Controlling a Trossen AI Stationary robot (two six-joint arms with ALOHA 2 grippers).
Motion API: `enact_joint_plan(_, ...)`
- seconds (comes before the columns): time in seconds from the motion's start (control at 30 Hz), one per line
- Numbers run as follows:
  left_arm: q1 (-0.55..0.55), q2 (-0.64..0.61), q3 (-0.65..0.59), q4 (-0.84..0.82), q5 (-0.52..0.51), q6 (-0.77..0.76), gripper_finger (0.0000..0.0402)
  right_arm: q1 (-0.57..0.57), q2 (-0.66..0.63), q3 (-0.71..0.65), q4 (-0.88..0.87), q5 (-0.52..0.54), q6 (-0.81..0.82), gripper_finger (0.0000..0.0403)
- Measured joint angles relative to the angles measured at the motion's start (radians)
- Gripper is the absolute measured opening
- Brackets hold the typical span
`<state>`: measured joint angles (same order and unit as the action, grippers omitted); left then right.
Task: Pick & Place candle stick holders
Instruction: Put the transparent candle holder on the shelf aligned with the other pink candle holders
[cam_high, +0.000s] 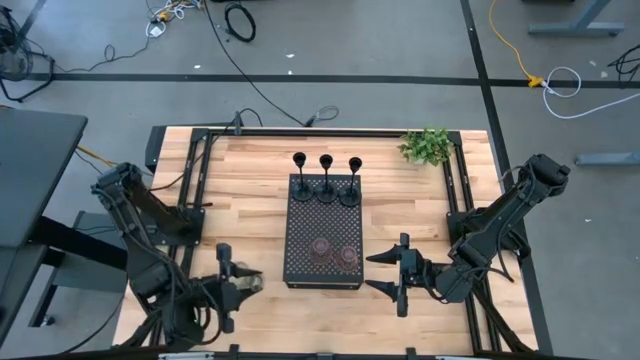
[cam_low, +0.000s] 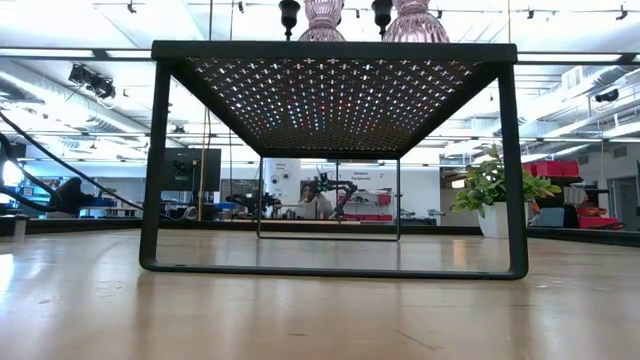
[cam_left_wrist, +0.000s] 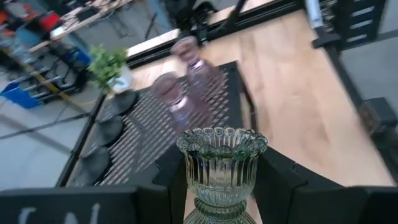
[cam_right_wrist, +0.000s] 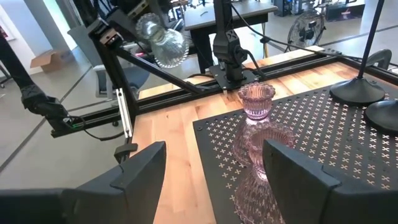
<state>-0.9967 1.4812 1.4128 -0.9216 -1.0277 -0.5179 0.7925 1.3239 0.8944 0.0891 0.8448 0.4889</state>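
Three slim black holders stand in a row on the far end of the black perforated tray. Two pinkish glass holders stand on its near end and also show in the right wrist view. My left gripper is left of the tray's near corner, shut on a ribbed greenish glass hourglass holder. My right gripper is open and empty, right of the tray's near end, pointing at the pink holders. My left gripper pinches the greenish holder between its two fingers, which sit on opposite sides of its lower cup and waist. The fingers come slanting down from the table's left. In the right wrist view the holder is lifted clear of the table.
A small leafy plant stands at the table's far right corner. Black frame rails run along the left and right sides. Bare wood lies between the tray and each gripper.
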Motion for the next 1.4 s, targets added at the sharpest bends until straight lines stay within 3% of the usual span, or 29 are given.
enact_joint_plan(0.3,-0.108,-0.004,0.0,-0.17,-0.186,-0.224,0.0138,0.0,0.0,0.0,0.0,0.0,0.0,0.0263)
enact_joint_plan(0.63,-0.264,-0.017,-0.073,-0.468,-0.388,-0.709,0.0138,0.0,0.0,0.0,0.0,0.001,0.0,0.0263)
enact_joint_plan(0.73,-0.274,-0.026,-0.153,-0.466,-0.458,-0.813,0.0138,0.0,0.0,0.0,0.0,0.001,0.0,0.0263)
enact_joint_plan(0.97,-0.232,-0.025,-0.307,-0.385,-0.499,-0.937,0.0138,-0.008,0.0,0.0,0.0,0.002,0.0,0.0263)
enact_joint_plan(1.4,-0.21,-0.025,-0.413,-0.273,-0.527,-0.997,0.0138,-0.014,0.0,0.0,0.0,0.001,0.0,0.0263)
